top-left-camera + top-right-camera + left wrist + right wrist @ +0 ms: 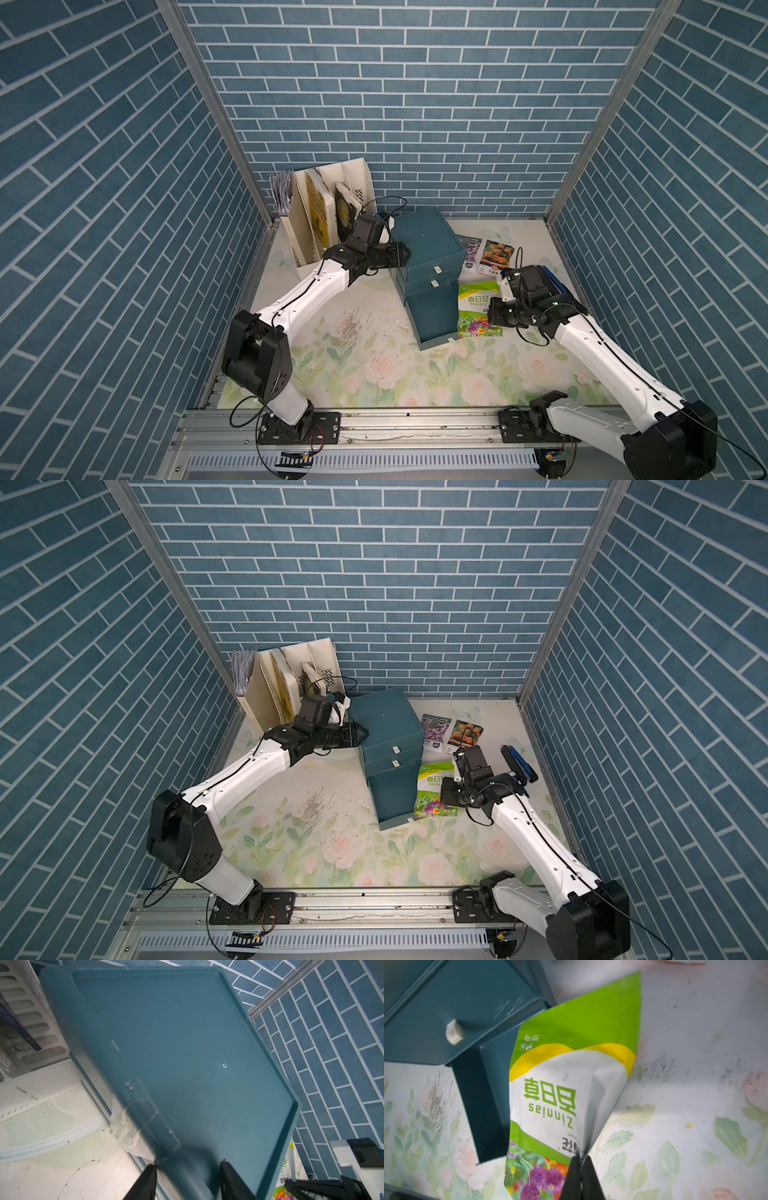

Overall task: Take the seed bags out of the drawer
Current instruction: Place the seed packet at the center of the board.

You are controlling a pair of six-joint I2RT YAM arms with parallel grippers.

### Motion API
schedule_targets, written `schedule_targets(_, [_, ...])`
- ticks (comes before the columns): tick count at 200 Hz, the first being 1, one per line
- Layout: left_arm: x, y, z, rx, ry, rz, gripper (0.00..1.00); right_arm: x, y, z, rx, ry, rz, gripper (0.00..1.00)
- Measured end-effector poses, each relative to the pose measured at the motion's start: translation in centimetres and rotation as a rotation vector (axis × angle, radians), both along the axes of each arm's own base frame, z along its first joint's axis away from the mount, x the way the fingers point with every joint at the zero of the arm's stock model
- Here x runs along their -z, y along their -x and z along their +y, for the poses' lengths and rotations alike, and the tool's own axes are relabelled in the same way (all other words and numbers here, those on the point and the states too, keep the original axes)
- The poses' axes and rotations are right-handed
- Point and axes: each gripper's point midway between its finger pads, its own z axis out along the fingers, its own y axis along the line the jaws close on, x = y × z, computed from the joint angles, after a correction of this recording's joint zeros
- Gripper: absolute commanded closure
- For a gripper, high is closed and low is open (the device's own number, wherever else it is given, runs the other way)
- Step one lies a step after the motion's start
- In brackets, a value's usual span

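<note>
In both top views, the purple bag and the orange bag are seen lying flat on the flowered tabletop, just beside the blue cabinet. The green bag is held up over the right side of the pulled-out bottom drawer. Its edge is pinched by the right tool. The drawer seems empty.

In the left wrist view, the cabinet's top is shown as smooth hard plastic with a raised rim. The left tool is closed on its corner edge, one black finger on each side.

In the right wrist view, the right tool's jaws are shut on the green bag's side edge, and the glossy film is creased into a fold there. The bag is judged very light, thin, soft and slippery. It is best taken at a flat sealed edge, not at the filled middle.
</note>
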Motion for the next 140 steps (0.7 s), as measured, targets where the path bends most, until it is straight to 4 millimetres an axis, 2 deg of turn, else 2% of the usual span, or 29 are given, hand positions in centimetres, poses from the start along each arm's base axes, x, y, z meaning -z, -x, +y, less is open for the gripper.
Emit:
schedule_targets(53, [0.0,0.0,0.0,0.0,0.0,0.0,0.48,0.2,-2.4,-5.0,0.132,0.042,0.005,1.0])
schedule_targets(79, [0.0,0.0,0.0,0.0,0.0,0.0,0.48,1.1,-3.6,-7.0,0.176,0.061,0.024,1.0])
schedule_targets(109, [0.0,0.0,0.0,0.001,0.0,0.0,0.48,2.9,-5.0,-8.3,0.202,0.076,0.054,1.0])
schedule_targets(140, [0.0,0.0,0.0,0.001,0.001,0.0,0.48,4.8,-6.2,-8.6,0.195,0.088,0.082,1.0])
